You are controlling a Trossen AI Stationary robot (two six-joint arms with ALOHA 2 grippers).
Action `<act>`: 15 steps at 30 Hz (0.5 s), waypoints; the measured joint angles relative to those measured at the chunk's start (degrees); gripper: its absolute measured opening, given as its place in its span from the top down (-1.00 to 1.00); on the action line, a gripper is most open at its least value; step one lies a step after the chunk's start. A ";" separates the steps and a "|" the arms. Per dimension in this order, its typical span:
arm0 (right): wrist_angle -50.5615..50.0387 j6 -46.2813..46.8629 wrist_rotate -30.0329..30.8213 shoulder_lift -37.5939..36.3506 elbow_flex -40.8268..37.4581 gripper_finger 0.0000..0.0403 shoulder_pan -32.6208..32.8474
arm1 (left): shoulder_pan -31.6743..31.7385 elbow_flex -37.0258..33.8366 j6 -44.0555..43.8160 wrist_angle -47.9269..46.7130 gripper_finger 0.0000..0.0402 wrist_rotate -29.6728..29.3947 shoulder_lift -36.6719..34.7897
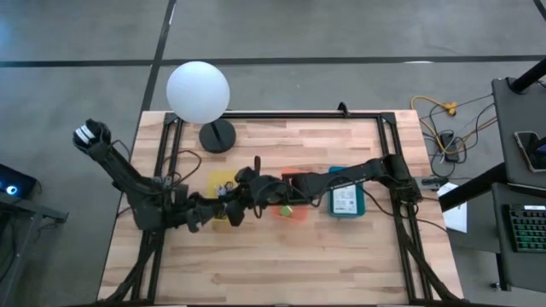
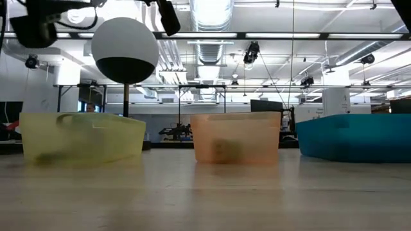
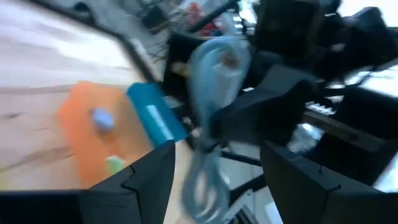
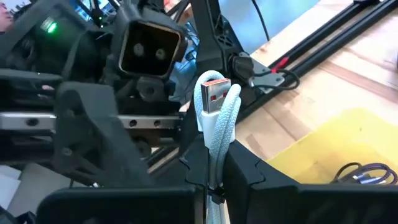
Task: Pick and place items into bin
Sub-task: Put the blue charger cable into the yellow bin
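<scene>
My right tool [image 4: 214,177] is clamped on a light grey cable [image 4: 214,118], folded end with its USB plug sticking up between the fingers. In the high view it sits over the worktop [image 1: 281,264] middle, just off the yellow bin [image 1: 220,183] at about its 3 o'clock edge. My left tool [image 3: 214,180] faces it close up, fingers apart, nothing gripped; the same cable hangs between them. Orange bin [image 1: 294,181] lies at 3 o'clock of the yellow one, teal bin [image 1: 345,203] further the same way with a white card [image 1: 344,199] in it. A purple cable [image 4: 367,174] is in the yellow bin. Green cube [image 3: 115,163] in the orange bin. White globe lamp [image 1: 198,92] stands at 12 o'clock.
</scene>
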 joint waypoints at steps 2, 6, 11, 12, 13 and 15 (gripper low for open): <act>0.00 0.24 -0.03 -0.02 0.00 0.94 0.02 | 1.22 -1.42 5.34 7.07 -0.09 2.75 0.58; 1.04 0.83 -0.22 -0.02 -0.02 0.94 -0.01 | 2.21 -2.13 6.11 7.48 -0.09 4.66 2.19; 1.09 0.85 -0.20 -0.06 0.44 0.94 -0.33 | 2.43 -2.11 4.94 8.40 -0.09 6.14 5.01; 1.22 0.89 -0.20 -0.06 0.58 0.94 -0.41 | 2.62 -2.11 4.69 8.41 -0.09 6.12 5.40; 1.41 0.89 -0.20 -0.06 0.67 0.94 -0.51 | 2.80 -2.11 4.70 8.44 -0.09 6.12 5.67; 1.45 0.90 -0.20 -0.06 0.73 0.94 -0.56 | 3.42 -2.11 4.76 8.48 -0.04 6.07 6.15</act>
